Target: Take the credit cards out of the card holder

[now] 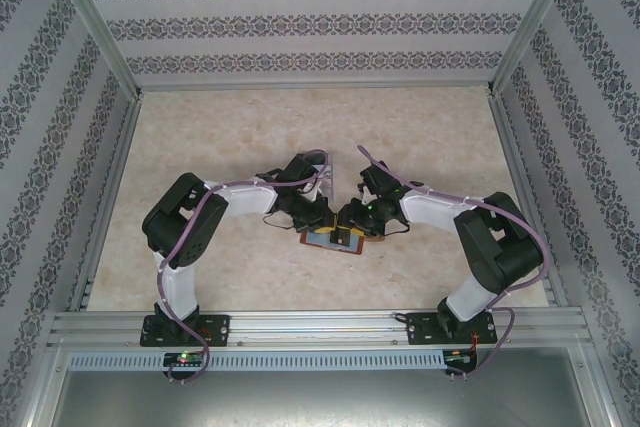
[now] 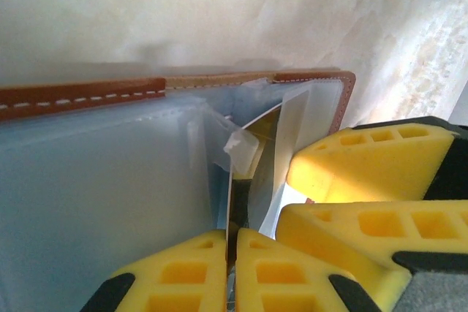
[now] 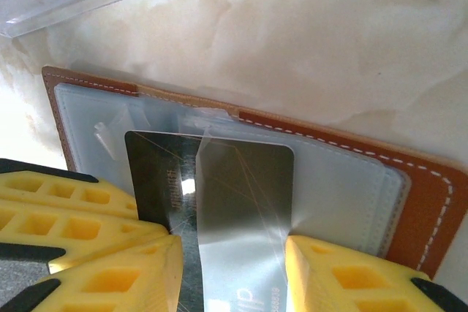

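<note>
Left wrist, left tool (image 2: 230,268) pinching a credit card (image 2: 281,144), right tool (image 3: 232,246) part-spread over card holder (image 2: 80,96)

Left arm (image 1: 185,237) with elbow raised and forearm reaching inward, left gripper (image 2: 229,242) with yellow fingers pinched on a credit card (image 2: 281,137) edge, right arm (image 1: 495,247) mirrored, right gripper (image 3: 232,250) with yellow fingers set apart, both wrists angled down, grippers close together.

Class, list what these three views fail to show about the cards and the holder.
Top view: card holder mostly hidden beneath left gripper and right gripper; contents too small to make out.
Left wrist: credit card nearly edge-on, face unreadable.
Right wrist: the card's lower end cut off by the frame; lettering blurred.
</note>
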